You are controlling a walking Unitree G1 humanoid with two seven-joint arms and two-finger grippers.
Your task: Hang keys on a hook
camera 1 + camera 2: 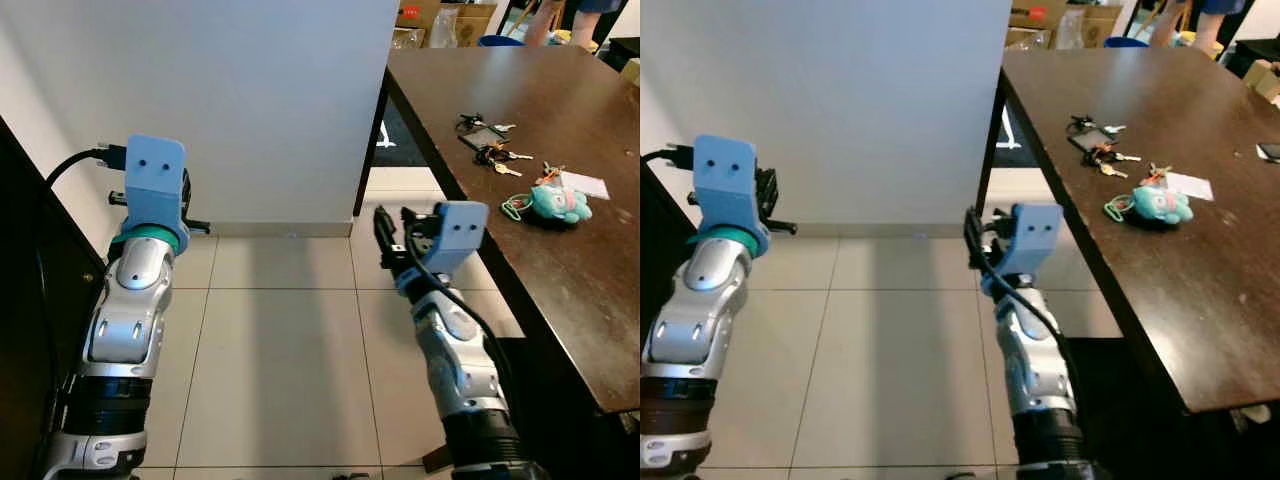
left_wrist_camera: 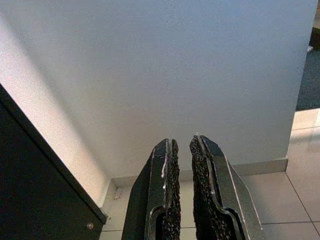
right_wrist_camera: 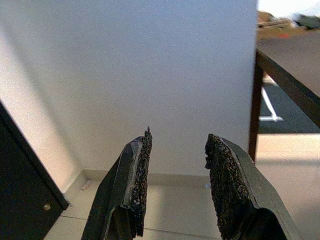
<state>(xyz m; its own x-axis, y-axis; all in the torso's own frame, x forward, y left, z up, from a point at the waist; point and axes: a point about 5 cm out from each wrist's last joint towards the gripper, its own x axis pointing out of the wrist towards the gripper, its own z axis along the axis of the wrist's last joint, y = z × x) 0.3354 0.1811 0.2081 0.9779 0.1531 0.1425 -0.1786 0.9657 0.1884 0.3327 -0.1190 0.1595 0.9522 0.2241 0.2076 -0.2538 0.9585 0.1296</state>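
Note:
Two bunches of keys, one with a black fob (image 1: pixel 483 136), lie on the dark wooden table (image 1: pixel 560 280) to my right. Close by lies a teal plush keychain (image 1: pixel 556 202) with a green loop. My right gripper (image 1: pixel 395 224) is held up over the tiled floor beside the table's near edge, well short of the keys. It is open with nothing between its fingers (image 3: pixel 141 170). My left gripper (image 2: pixel 182 146) is raised at the left, pointing at the white wall, its two fingers (image 2: pixel 167 190) almost touching and empty.
A white wall (image 1: pixel 250 100) stands straight ahead, ending at the table's corner leg (image 1: pixel 370 150). A dark cabinet (image 1: pixel 30 300) borders my left. Light floor tiles (image 1: pixel 280 330) lie between the arms. A white card (image 1: pixel 588 185) rests on the table. Boxes and a person's legs (image 1: pixel 560 15) are far behind.

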